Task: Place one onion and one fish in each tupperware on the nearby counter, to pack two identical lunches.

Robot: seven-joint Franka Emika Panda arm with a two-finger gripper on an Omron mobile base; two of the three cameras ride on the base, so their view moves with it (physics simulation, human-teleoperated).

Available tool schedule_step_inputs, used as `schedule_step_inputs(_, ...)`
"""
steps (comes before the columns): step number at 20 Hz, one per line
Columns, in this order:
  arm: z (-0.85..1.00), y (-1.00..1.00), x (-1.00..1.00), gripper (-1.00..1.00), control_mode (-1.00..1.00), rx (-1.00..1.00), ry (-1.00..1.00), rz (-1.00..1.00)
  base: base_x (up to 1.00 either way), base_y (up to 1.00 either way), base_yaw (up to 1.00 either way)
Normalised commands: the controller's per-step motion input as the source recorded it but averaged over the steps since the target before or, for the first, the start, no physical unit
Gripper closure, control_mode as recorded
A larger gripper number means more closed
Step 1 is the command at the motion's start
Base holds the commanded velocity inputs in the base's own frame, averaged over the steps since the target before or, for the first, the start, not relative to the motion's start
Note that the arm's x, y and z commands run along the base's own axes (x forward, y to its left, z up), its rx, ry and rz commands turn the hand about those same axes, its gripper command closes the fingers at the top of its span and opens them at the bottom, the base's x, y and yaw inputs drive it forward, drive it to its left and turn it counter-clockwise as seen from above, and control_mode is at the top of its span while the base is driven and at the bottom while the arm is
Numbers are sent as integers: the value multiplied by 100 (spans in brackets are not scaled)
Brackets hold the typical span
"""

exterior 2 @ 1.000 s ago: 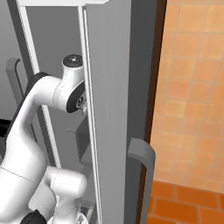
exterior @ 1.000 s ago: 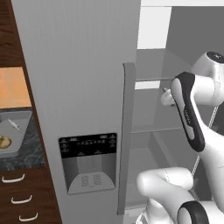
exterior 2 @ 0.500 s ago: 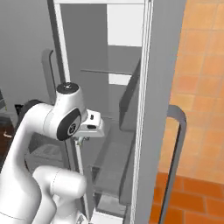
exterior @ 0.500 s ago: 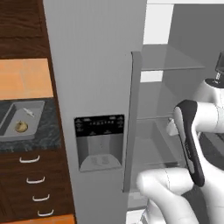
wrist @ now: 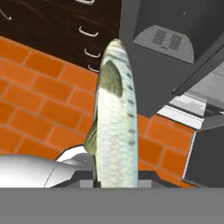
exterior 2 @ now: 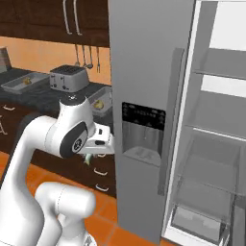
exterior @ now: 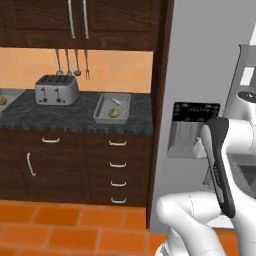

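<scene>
A long silvery-green fish [wrist: 114, 118] stands between the fingers of my gripper [wrist: 114, 183], which is shut on it; the fish hides the fingertips. In the right base view the hand [exterior 2: 102, 140] hangs just left of the fridge, in front of the counter and drawers, with the fish's tail [exterior 2: 89, 159] poking out below it. One grey tupperware [exterior: 112, 107] sits at the right end of the counter [exterior: 60, 117], holding an onion [exterior: 113, 113] and a pale slim item [exterior: 116, 102]. A second tupperware [exterior 2: 24, 82] left of the toaster holds an onion [exterior 2: 27, 80].
A silver toaster [exterior: 56, 89] stands between the two trays, with utensils hanging on the wall above it. The grey fridge [exterior 2: 144, 96] has its right door open onto bare shelves [exterior 2: 216, 129]. Dark drawers [exterior: 117, 165] and orange floor tiles [exterior: 60, 230] lie below.
Both base views have swung away from the fridge interior toward the counter, so the base has moved. The fish stays in the shut gripper.
</scene>
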Motion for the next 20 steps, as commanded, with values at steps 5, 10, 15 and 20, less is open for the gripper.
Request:
schedule_step_inputs(5,0,0,0,100,100,0,0,0,46,100,26)
schedule_step_inputs(10,0,0,0,100,100,0,0,0,94,100,7)
schedule_step_inputs(15,0,0,0,100,100,0,0,0,100,100,-2)
schedule_step_inputs(20,0,0,0,100,100,0,0,0,100,100,-19)
